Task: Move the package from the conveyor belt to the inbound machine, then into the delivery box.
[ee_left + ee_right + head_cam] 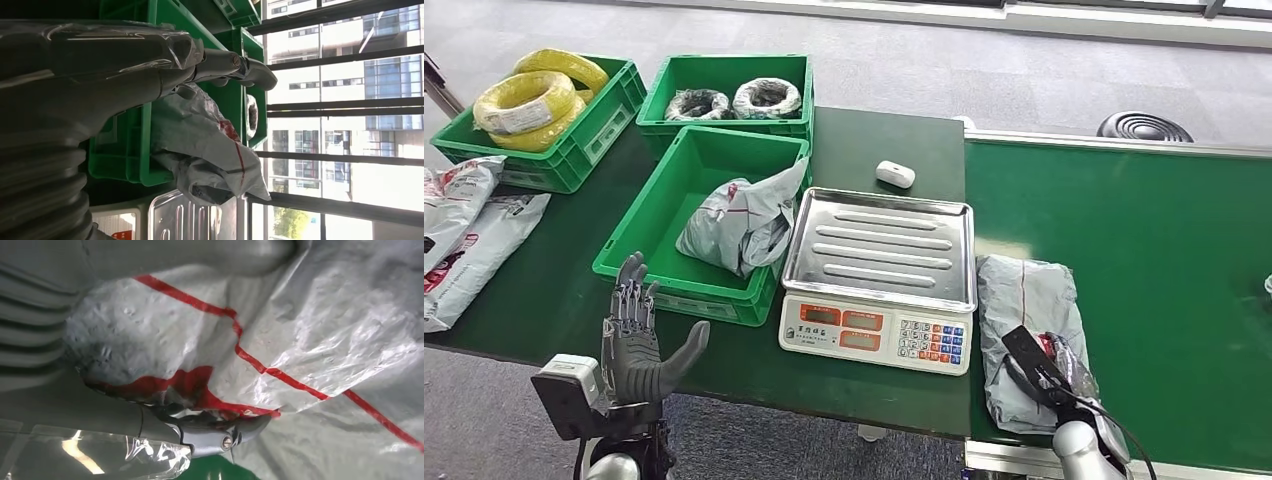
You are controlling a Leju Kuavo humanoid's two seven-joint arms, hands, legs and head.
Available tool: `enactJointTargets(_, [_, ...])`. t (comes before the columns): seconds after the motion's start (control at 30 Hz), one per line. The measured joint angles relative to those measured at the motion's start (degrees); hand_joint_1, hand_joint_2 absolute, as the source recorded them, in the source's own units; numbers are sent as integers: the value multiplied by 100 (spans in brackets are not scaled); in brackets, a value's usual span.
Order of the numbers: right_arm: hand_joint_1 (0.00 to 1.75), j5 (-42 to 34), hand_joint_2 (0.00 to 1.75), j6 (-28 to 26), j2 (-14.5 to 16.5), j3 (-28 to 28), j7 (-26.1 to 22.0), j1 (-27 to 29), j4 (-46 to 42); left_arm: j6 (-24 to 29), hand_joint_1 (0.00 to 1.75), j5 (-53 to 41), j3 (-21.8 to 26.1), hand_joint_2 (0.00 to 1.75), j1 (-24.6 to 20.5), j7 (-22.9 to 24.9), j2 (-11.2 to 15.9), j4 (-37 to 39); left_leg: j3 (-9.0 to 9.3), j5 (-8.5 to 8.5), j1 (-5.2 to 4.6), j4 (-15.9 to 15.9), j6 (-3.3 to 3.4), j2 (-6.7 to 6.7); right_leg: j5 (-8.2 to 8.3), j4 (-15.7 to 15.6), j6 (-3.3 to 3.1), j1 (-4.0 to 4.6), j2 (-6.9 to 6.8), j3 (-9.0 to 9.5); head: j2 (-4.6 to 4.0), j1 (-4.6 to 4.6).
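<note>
A crumpled grey package (1024, 300) with a red stripe lies on the green conveyor belt (1164, 260), just right of the scale (879, 275), the inbound machine with an empty steel tray. My right hand (1049, 375) grips the package's near end. In the right wrist view the plastic (300, 340) bunches between the thumb and the fingers (220, 437). My left hand (636, 345) is raised and open in front of the green delivery box (649, 215), holding nothing. Its fingers (235, 67) reach over the box (130, 150), where another grey package (205, 145) lies.
Two more green crates stand at the back, one with yellow cable coils (534, 100), one with wrapped coils (734, 98). Grey mailers (464, 230) lie at the table's left end. A small white object (894, 174) sits behind the scale.
</note>
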Motion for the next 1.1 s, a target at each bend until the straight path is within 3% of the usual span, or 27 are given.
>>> enactJointTargets(0.2, [175,-191,0,-451,-37,-40,-95,-165,67,96,0,-47,27,175,104,-1,-2,-47,-6,16,-5,4,15,-6,26,-2,23,-9,-2,3,0,-1])
enactJointTargets(0.4, [175,-293,0,-522,-37,-68,-145,-169,-21,129,0,-58,40,175,162,-8,-2,-68,-19,17,-5,5,15,-9,27,0,25,-7,-3,-8,0,-2])
enactJointTargets(0.63, [175,-592,0,-967,-85,-296,-306,-307,-464,168,0,-113,75,175,182,-161,-11,-66,-71,16,-2,4,14,-12,20,2,19,-3,-5,-58,0,-2])
enactJointTargets(0.83, [175,-808,0,-2204,-190,-549,-545,-658,-1051,261,0,-251,43,175,68,-264,-4,-66,-73,17,-4,5,14,-13,22,2,21,-8,-5,-60,0,-2])
enactJointTargets(0.97, [175,-848,0,-3275,-180,-536,-1257,-912,-1656,306,0,-371,-54,175,-50,-371,-4,-63,-82,17,-4,4,14,-11,23,5,19,-7,-3,-66,0,-3])
enactJointTargets(1.1, [175,-660,0,-3430,-93,-197,-1550,-1297,-2034,345,0,-408,-150,175,-246,-430,-1,-38,-77,19,-3,4,11,-9,23,7,18,0,-3,-66,0,-2])
